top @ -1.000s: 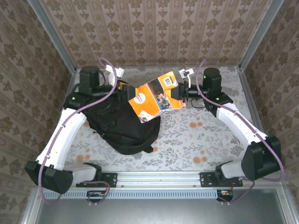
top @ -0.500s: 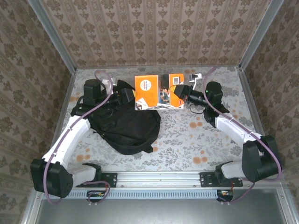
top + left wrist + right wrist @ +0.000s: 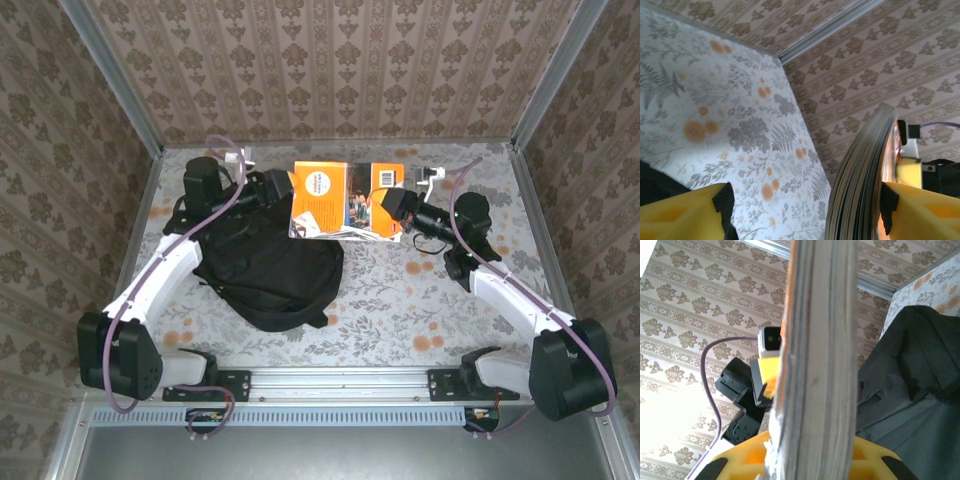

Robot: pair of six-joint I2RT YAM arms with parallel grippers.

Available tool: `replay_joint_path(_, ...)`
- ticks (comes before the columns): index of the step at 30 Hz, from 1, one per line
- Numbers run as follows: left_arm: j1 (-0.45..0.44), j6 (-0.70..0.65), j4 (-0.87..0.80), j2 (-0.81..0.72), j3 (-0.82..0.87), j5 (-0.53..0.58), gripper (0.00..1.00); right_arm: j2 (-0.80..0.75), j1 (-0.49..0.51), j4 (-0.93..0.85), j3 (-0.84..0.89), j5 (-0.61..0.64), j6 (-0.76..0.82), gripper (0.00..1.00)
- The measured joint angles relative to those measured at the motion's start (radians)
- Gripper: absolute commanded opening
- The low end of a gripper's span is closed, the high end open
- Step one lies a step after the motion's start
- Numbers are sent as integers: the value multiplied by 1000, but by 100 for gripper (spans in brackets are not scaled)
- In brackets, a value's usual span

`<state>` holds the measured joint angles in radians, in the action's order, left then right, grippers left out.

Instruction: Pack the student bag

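Observation:
The student bag (image 3: 265,265), a black fabric backpack, lies on the table left of centre. An orange book (image 3: 345,195) hangs over its far top end. My right gripper (image 3: 388,205) is shut on the book's right edge. In the right wrist view the book's page block (image 3: 820,365) stands up between the yellow fingers, with the bag (image 3: 910,390) behind it. My left gripper (image 3: 283,188) is at the book's left edge. In the left wrist view it (image 3: 806,202) is open, and the book's pages (image 3: 860,190) lie close to its right finger (image 3: 920,210).
A floral cloth covers the table (image 3: 430,290), bare to the right of the bag. Papered walls close in the back and both sides. A metal rail (image 3: 340,380) with the arm bases runs along the near edge.
The right arm has turned the book from a tilted pose to a straighter one over the bag's far end. The left gripper has stayed at the book's left edge.

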<state>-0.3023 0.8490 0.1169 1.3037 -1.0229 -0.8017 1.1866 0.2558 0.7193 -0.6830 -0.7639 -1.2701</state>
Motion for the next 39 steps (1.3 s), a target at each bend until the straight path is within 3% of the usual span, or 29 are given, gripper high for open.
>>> replay_joint_path(4,-29,31,89,32,0,-28,73,-35,4,-4,23,-3,-2,0)
replay_joint_path(14,-112,24,162,42,-42,-74,32,-44,9,-4,25,-14,-10,0)
replay_joint_path(26,-138,-74,88,-21,-48,-54,6,-44,11,-118,21,-12,24,0)
replay_joint_path(27,-143,-84,76,-21,-51,-46,4,-44,11,-128,21,-7,29,6)
replay_joint_path(30,-159,-109,39,-23,-67,-21,0,-44,12,-179,12,8,53,53)
replay_joint_path(32,-167,-121,16,-34,-78,-16,0,-49,13,-245,3,40,110,79)
replay_joint_path(35,-176,-127,-13,-66,-84,-17,0,-90,15,-369,-10,121,246,87)
replay_joint_path(39,-175,-124,-25,-89,-99,-41,0,-168,11,-470,-15,240,422,88)
